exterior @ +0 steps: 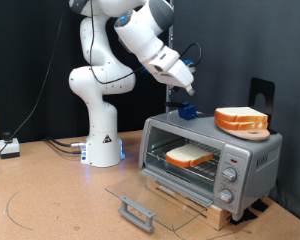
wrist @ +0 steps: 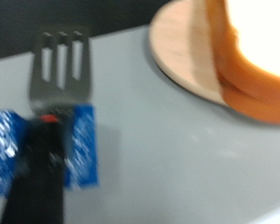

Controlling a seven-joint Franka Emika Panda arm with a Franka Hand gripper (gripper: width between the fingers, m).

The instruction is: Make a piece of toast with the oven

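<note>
Gripper (exterior: 187, 88) hangs over the oven's (exterior: 252, 165) roof, just above a spatula (wrist: 58, 65) lying there; its fingers are spread. One oven, door (exterior: 140, 190) dropped open. One pile of slices (exterior: 241, 119) sits on a round board, towards the exterior view's right of the gripper. One toast (exterior: 190, 155) lies on the rack inside, below the gripper.

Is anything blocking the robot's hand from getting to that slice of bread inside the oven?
Yes, the oven's top. The gripper hangs above the oven, near a spatula lying on its roof, so the roof lies between it and the toast on the rack. The front is free: the glass door lies open.
</note>
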